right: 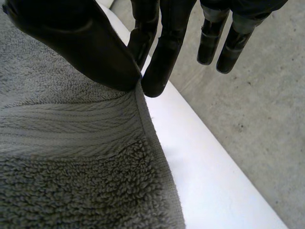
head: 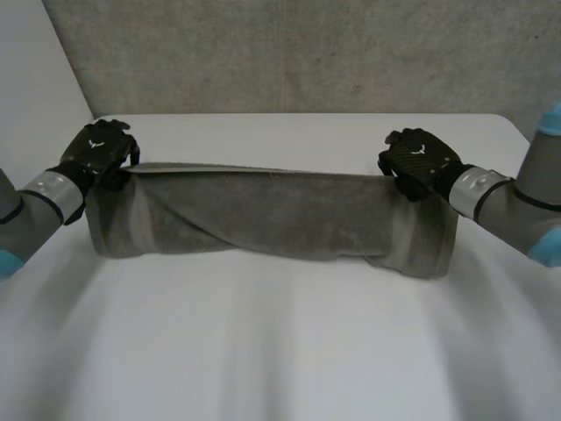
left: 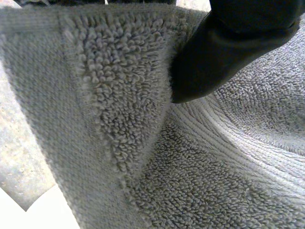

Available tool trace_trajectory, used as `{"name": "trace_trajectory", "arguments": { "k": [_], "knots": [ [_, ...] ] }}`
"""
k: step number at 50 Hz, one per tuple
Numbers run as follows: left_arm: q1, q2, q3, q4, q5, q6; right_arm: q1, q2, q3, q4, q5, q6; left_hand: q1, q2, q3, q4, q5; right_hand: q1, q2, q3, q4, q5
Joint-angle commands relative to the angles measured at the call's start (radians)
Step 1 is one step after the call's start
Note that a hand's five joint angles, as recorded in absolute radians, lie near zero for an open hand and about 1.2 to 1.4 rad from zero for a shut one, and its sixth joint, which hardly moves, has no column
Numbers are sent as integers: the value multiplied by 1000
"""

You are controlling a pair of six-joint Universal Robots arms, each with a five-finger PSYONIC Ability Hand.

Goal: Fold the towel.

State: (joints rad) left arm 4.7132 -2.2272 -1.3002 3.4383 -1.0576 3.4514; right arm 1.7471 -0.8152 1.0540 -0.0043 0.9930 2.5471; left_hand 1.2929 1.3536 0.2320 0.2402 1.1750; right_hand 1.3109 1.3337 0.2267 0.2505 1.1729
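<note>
One grey towel (head: 263, 215) hangs stretched in a long band between two robot hands, above the far half of the one white desk (head: 280, 351). Its upper edge is pulled nearly straight, and its lower part sags in folds down to the desk. In the left wrist view the towel (left: 119, 95) shows a loop-pile corner flap turned over on itself.

The left robot hand (head: 98, 151) is at the towel's upper left corner with its fingers curled over the edge. In its own wrist view this hand (left: 224, 52) presses a black digit into the cloth beside the flap, closed on the towel.

The right robot hand (head: 419, 162) is at the towel's upper right corner. Its wrist view shows the hand (right: 71, 38) pinching the towel (right: 71, 167) at the hem between the thumb and two fingers (right: 162, 57), with the other fingers straight and clear of the cloth.

Beyond the towel's hem lies the desk edge (right: 205, 167). A grey wall (head: 307, 53) stands behind the towel.
</note>
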Motion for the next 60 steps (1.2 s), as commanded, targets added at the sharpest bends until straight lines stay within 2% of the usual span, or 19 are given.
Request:
{"name": "trace_trajectory", "arguments": {
  "k": [1,9,28,30,31,32,34,35,37,38,39,40,42,43,45,54,56,57,60],
  "knots": [
    [-5,-97,102,-10,-5,12,17,117,-132,-16,10,-2,103,43,-57,-66,47,85,63,-52,-76,49],
    [-5,-183,162,-27,-16,94,40,217,-256,-20,19,-2,103,43,-57,-66,47,85,63,-52,-76,49],
    [-12,-227,206,-27,-42,95,46,344,-419,-35,65,-2,103,43,-57,-66,47,85,63,-52,-76,49],
    [-13,-227,203,-27,-42,95,46,346,-417,-48,65,-2,4,-57,-57,-66,-53,85,63,-52,-76,49],
    [-13,-227,202,-27,-45,95,46,347,-414,-58,67,-2,-130,-190,-57,-66,-186,85,63,-52,-76,49],
    [-13,-227,202,-27,-45,95,46,347,-414,-59,67,-2,-131,-192,-57,-66,-188,85,63,-52,-76,49],
    [-15,-221,197,-27,-50,95,49,349,-408,-72,70,-2,-587,-647,-57,-66,-643,85,63,-52,-76,49],
    [-15,-221,197,-27,-50,95,49,349,-408,-72,70,-2,-589,-650,-57,-66,-646,85,63,-52,-76,49],
    [-19,-212,193,-28,-51,95,61,347,-405,-86,85,-2,-738,-799,-57,-66,-795,-144,-167,-52,-76,-181],
    [-19,-212,193,-28,-51,95,61,347,-405,-86,85,-2,-739,-800,-57,-66,-795,-145,-168,-52,-76,-182],
    [-25,-204,193,-28,-50,95,65,346,-402,-95,94,-2,-785,-846,-57,-66,-842,-375,-398,-52,-76,-412],
    [-25,-204,193,-28,-50,95,65,346,-402,-95,95,-2,-786,-847,-57,-66,-842,-377,-400,-52,-76,-414],
    [-33,-184,182,-28,-56,94,68,338,-394,-114,117,-1,-885,-946,-57,-66,-942,-936,-959,-52,-76,-972],
    [-33,-184,182,-28,-56,94,68,338,-394,-114,118,-1,-886,-946,-57,-66,-942,-938,-961,-52,-76,-975],
    [-33,-161,167,-28,-65,94,75,326,-384,-132,137,-2,-889,-949,-57,-66,-945,-1122,-1145,-52,-76,-1159],
    [-35,-120,148,-27,-73,91,75,242,-272,-250,184,9,-880,-940,-57,-66,-936,-1136,-1159,-52,-76,-1173],
    [-35,-86,121,-30,-73,86,78,156,-179,-305,220,21,-883,-943,-57,-66,-939,-1136,-1159,-52,-76,-1173],
    [-35,-86,121,-30,-73,86,78,156,-178,-306,220,21,-883,-943,-57,-66,-939,-1136,-1159,-52,-76,-1173],
    [-33,-22,55,-27,-71,77,75,24,-47,-315,220,74,-883,-943,-57,-66,-939,-1136,-1159,-52,-76,-1173]
  ]
}}
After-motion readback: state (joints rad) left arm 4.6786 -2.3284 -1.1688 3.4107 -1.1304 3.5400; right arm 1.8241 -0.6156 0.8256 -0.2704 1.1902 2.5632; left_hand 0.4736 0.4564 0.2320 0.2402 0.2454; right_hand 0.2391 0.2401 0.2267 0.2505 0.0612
